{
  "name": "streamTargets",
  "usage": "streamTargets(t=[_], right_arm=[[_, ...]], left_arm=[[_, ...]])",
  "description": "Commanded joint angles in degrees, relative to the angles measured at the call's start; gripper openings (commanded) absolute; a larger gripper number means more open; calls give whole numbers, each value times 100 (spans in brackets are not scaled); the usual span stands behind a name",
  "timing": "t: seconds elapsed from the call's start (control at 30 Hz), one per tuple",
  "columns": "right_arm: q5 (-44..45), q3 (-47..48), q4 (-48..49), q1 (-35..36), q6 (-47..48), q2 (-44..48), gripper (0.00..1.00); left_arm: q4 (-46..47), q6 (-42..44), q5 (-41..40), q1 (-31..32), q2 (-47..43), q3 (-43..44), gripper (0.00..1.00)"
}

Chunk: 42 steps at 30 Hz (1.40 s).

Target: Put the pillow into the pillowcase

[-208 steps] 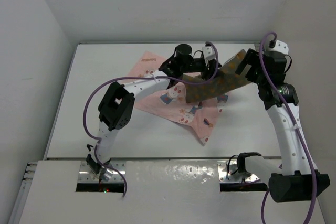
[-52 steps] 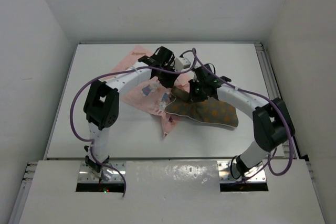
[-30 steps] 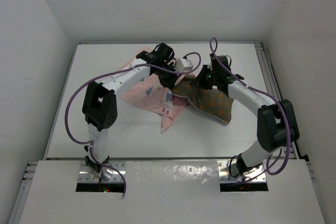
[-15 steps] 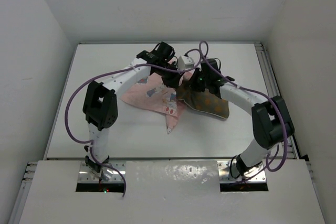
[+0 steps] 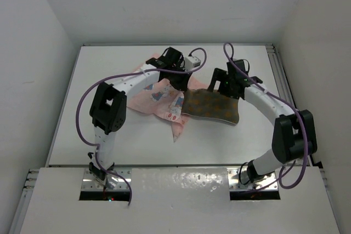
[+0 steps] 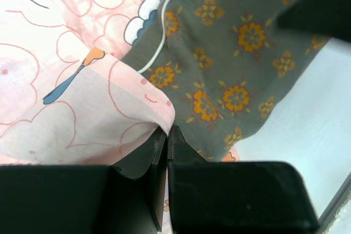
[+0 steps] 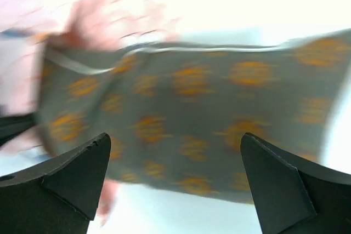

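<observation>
The olive-brown pillow (image 5: 211, 108) with orange dots lies flat on the table, its left end against the pink bunny-print pillowcase (image 5: 156, 94). My left gripper (image 5: 180, 84) is shut on the pillowcase's hem (image 6: 159, 119), right beside the pillow (image 6: 236, 64). The pink pillowcase (image 6: 77, 108) fills the left of that view. My right gripper (image 5: 221, 87) hovers over the pillow's far right edge with its jaws wide apart. The right wrist view is blurred; in it the right gripper (image 7: 174, 138) has the pillow (image 7: 181, 108) lying beyond its fingertips, which do not touch it.
The white table (image 5: 247, 135) is walled at the back and on both sides. A loose corner of the pillowcase (image 5: 176, 130) hangs toward the near side. Both arms arch over the middle of the table.
My right gripper has opened and let go of the pillow, then drawn back to the right. The pillow has settled flat. My left gripper keeps its grip on the pillowcase.
</observation>
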State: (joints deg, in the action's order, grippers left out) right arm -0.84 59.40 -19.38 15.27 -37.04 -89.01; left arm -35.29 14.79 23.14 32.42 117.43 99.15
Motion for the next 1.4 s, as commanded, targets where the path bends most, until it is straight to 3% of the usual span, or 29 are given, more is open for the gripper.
streamTargets(t=[0.0,0.13,0.23,0.3,0.33,0.37,0.4,0.6,0.83,0.87,0.9,0.93,0.97,1.03,1.1,1.23,1.37], right_arm=[[1137,204,-777,-32,285,139,99],[1429,151,-1112,-147,4,-229,99],[895,2,-1042,-147,-14,-659,96],[447,-164,-972,-164,21,-784,74],[140,-252,-780,-147,-14,-784,29],[102,-497,-639,-129,-23,-584,0],[102,-664,-229,-103,-40,-382,0],[-1364,-1773,1890,213,441,1664,0],[-1358,-1906,1271,609,829,2169,3],[-1296,-1749,1052,566,978,2169,15],[-1130,-1625,606,565,1371,2178,60],[-963,-1485,375,556,1583,2178,87],[-744,-1188,164,521,1777,2178,99],[-382,-896,-154,486,2322,2178,99],[-381,-816,-102,486,2830,2152,99],[-1021,-693,144,626,3360,1626,99],[-1295,-648,451,881,3589,1211,97]], left_arm=[[347,-169,-125,44,-18,95,2],[321,-169,-134,88,-9,104,2],[338,-178,-160,106,-9,78,2],[365,-187,-204,115,-9,69,2],[400,-195,-204,124,-18,78,2],[409,-187,-195,132,-18,95,2],[409,-178,-178,133,-27,156,2],[409,-55,-72,159,8,517,1],[154,42,42,212,8,403,0],[110,59,85,212,8,394,0],[14,86,95,220,-9,377,0],[-48,155,103,212,-27,368,0],[-118,208,103,212,-44,359,0],[-364,419,86,212,-71,359,3],[-627,656,68,220,-114,324,11],[-1137,990,-90,255,-281,280,49],[-1621,1368,-292,238,-929,132,71]])
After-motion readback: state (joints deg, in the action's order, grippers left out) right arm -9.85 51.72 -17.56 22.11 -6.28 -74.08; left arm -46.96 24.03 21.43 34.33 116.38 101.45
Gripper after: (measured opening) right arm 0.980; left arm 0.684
